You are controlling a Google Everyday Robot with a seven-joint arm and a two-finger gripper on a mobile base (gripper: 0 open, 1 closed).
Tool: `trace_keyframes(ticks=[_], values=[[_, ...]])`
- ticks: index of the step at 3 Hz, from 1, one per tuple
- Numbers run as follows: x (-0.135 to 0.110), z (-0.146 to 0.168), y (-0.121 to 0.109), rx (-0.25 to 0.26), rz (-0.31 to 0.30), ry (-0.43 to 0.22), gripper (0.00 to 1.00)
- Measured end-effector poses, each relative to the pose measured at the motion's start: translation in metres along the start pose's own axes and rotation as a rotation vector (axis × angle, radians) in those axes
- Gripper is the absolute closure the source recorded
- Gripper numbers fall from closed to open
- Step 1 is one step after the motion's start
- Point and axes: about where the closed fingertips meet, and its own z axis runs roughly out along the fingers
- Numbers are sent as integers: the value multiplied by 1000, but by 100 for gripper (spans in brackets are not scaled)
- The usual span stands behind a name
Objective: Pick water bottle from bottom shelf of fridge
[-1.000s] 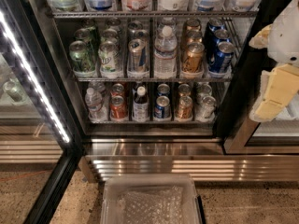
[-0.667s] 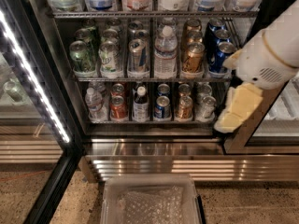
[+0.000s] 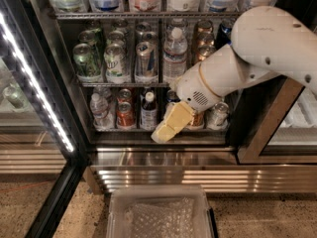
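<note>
The fridge (image 3: 63, 99) stands open, with wire racks of drinks. On the bottom shelf (image 3: 117, 130) a small clear water bottle (image 3: 99, 111) with a white cap stands at the far left. Silver cans stand at the far right. My gripper (image 3: 166, 128) is cream-coloured. It hangs from the white arm (image 3: 247, 58) just in front of the shelf's front edge, near its middle. It is well to the right of the water bottle and holds nothing that I can see. The arm hides part of the shelf's right side.
A dark bottle with a white cap (image 3: 148, 111) and red cans (image 3: 125, 114) stand between the water bottle and the gripper. A taller clear bottle (image 3: 174, 54) stands on the rack above. An LED strip (image 3: 34, 83) lights the left door frame. A clear bin (image 3: 159, 214) sits on the floor below.
The arm has swung in from the right edge, down and to the left. The gripper has moved from beside the right door frame to the front of the bottom shelf.
</note>
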Motion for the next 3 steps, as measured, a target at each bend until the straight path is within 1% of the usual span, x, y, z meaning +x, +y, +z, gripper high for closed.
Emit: trace_keyframes(ticks=[1, 2, 3], values=[[-1, 0, -1, 6, 1, -3, 0], [11, 6, -1, 7, 20, -52, 0], [27, 35, -9, 0, 74, -211, 0]])
